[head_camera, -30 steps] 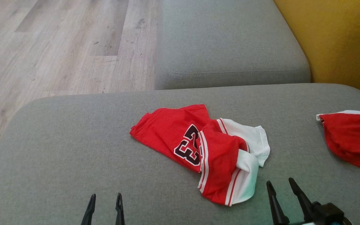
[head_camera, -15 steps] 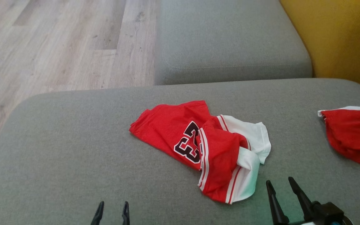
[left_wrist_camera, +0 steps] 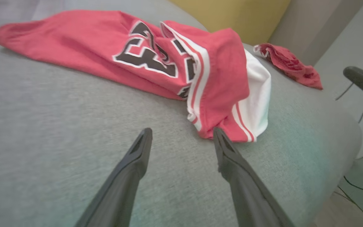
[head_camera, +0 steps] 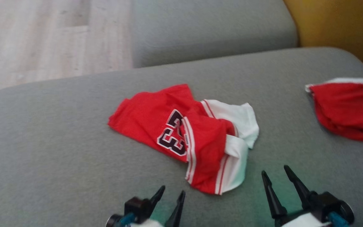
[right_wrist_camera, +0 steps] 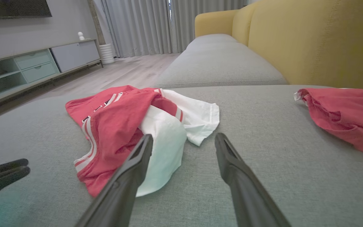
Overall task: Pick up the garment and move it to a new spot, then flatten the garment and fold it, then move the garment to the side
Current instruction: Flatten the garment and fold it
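- The garment [head_camera: 184, 135] is a red top with a dark number and white panels. It lies crumpled near the middle of the grey cushion [head_camera: 58, 142], partly doubled over itself.
- A second red cloth [head_camera: 345, 110] sits well apart, toward the right edge of the cushion. We judge it is not the piece in hand.
- The left gripper [head_camera: 172, 190] hovers just short of the garment's near end, its fingers spread and holding nothing.
- The right gripper [head_camera: 274, 170] is also spread and empty, just beside the white part.
- We expect the cloth to be light, limp and rather slick. It should drape and slide rather than keep any shape, and a shallow pinch may catch only the top layer.
- The striped edge [left_wrist_camera: 197, 104] stands up slightly off the cushion in front of the left fingers, so it looks like the easiest hold.
- The white flap [right_wrist_camera: 165, 148] bulges up near the right fingers and offers a second hold.
- We would take hems or corners, not the bunched middle, so that the folds fall open when lifted.
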